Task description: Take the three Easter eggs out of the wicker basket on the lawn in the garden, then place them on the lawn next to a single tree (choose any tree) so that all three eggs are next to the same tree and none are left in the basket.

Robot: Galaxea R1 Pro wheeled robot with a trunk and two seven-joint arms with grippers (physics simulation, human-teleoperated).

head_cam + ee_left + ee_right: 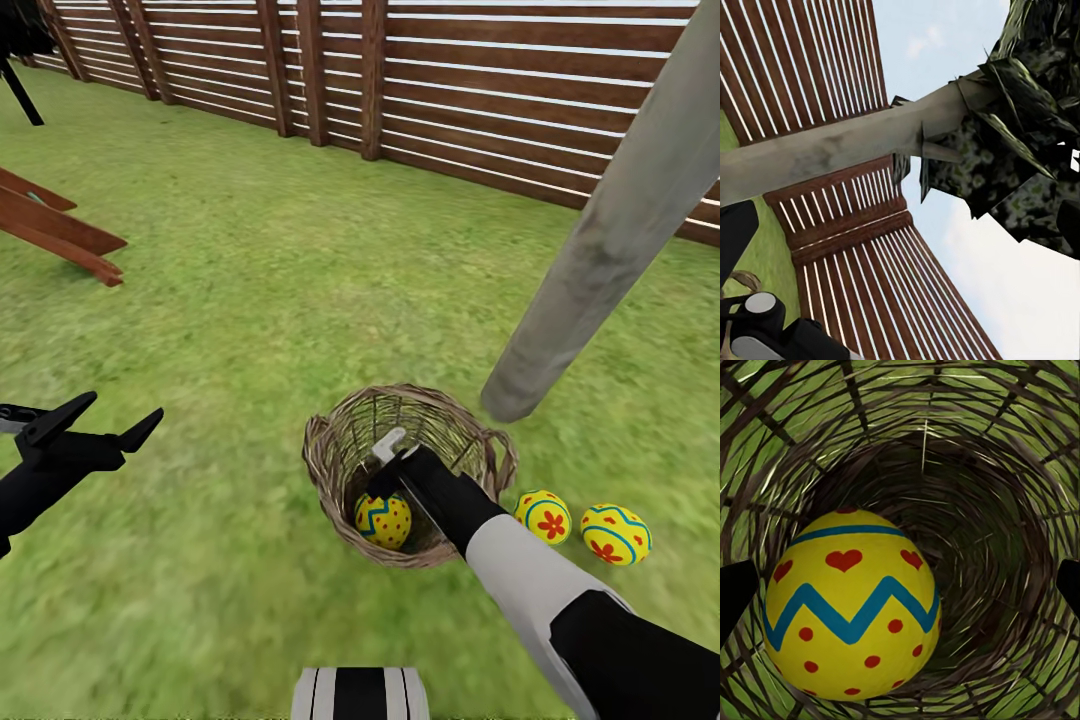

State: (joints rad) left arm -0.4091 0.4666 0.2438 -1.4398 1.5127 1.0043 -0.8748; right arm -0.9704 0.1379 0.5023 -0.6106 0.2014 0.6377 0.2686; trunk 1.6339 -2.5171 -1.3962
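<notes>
Two of the three Easter eggs already lay on the lawn [250, 300]: one [543, 516] just beyond the wicker basket [330, 480] on the right arm's side, the other [615, 534] just beside it, both near the foot of the tree [620, 220] with the pale grey trunk. Judged from that, two thirds of the job was done.

The last egg [383, 520] sat at the bottom of the basket. The right gripper [385, 470] was down inside the rim, directly above it. In the right wrist view the egg [851, 604] lay ahead of the jaws and off toward one of them, with the dark fingertips [735, 600] at the picture's opposite edges, so the jaws stood wide and held nothing.

The left gripper [105, 425] hung over bare grass, well apart from the basket, its jaws spread and empty.

What remained, as I judged it, was to close on this egg, lift it clear of the weave, and set it down by the same trunk alongside the other two.
</notes>
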